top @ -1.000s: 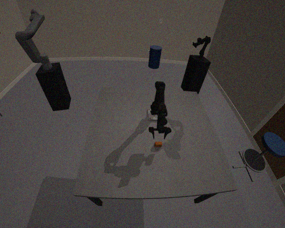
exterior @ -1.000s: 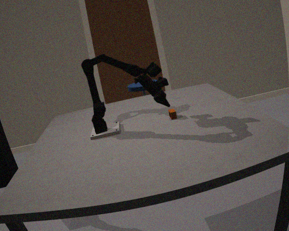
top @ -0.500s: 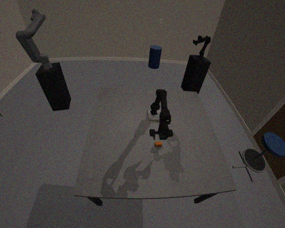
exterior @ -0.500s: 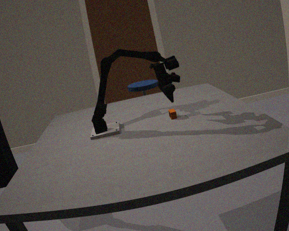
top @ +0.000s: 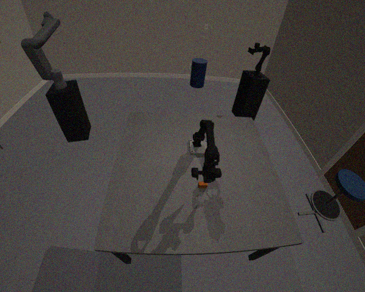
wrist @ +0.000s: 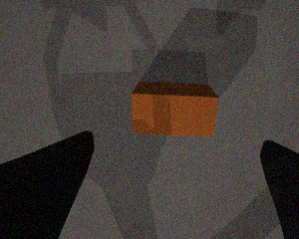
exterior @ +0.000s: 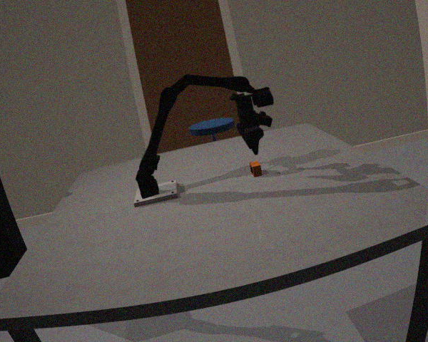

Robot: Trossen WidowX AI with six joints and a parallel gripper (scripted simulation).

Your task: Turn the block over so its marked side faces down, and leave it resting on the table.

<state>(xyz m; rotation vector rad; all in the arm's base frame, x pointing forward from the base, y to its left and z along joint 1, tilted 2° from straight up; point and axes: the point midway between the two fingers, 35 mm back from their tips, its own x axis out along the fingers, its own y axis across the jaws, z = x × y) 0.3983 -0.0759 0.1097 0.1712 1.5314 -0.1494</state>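
The orange block (top: 202, 184) (exterior: 256, 169) (wrist: 184, 116) rests on the table (top: 129, 194) (exterior: 207, 239). Its long side runs across the wrist view, and the face seen there from above is plain orange with shadows over it. In the exterior view a dark patch shows on its side toward the arm's base; the patch is small and blurred. My gripper (top: 205, 179) (exterior: 256, 152) (wrist: 180, 145) is open and empty, pointing down above the block without touching it. In the wrist view the fingertips stand wide, to either side and below the block. The block's underside is hidden.
The arm's white base plate (top: 192, 151) (exterior: 166, 188) is on the table behind the block. A blue stool (top: 352, 184) (exterior: 211, 126) stands beyond the table. Two black pedestals with other arms and a blue cylinder (top: 198, 72) stand off the table. Arm shadows cross the tabletop.
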